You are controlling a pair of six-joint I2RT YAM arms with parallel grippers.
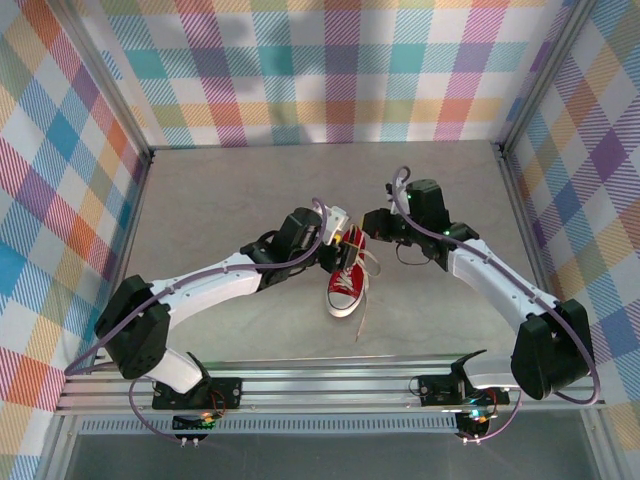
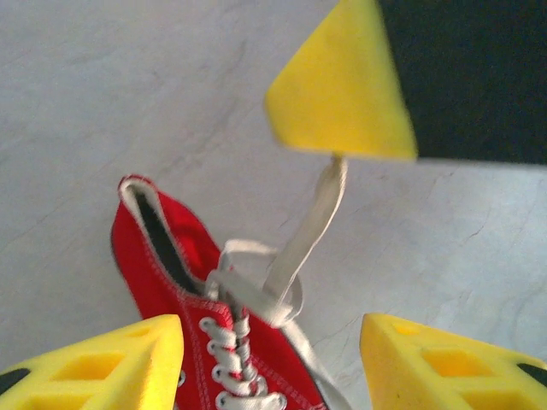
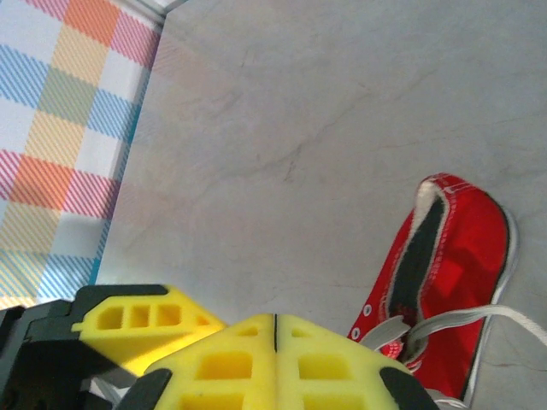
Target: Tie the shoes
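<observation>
"Tightening the first cross of the laces looks like the step in hand. How should the robot do it well?"

"On the table the sneaker lies on its sole, toe towards the arm bases. It is light and would probably slide or tip if only one side pulls. The pull should run low and outwards from the sneaker, with an equal pull on the other end."

"And where do the tools stand?"

"The left gripper hangs right over the sneaker's eyelets with its fingers well apart and nothing between them. The right gripper is raised beyond the sneaker's heel end, pressed closed on a lace that runs slack down to the crossing above the tongue."

"So what comes next?"

"The free hand probably needs the other lace, which trails beside the sneaker's toe. It should pinch that one close to the sneaker, so the crossing gets snug"
</observation>
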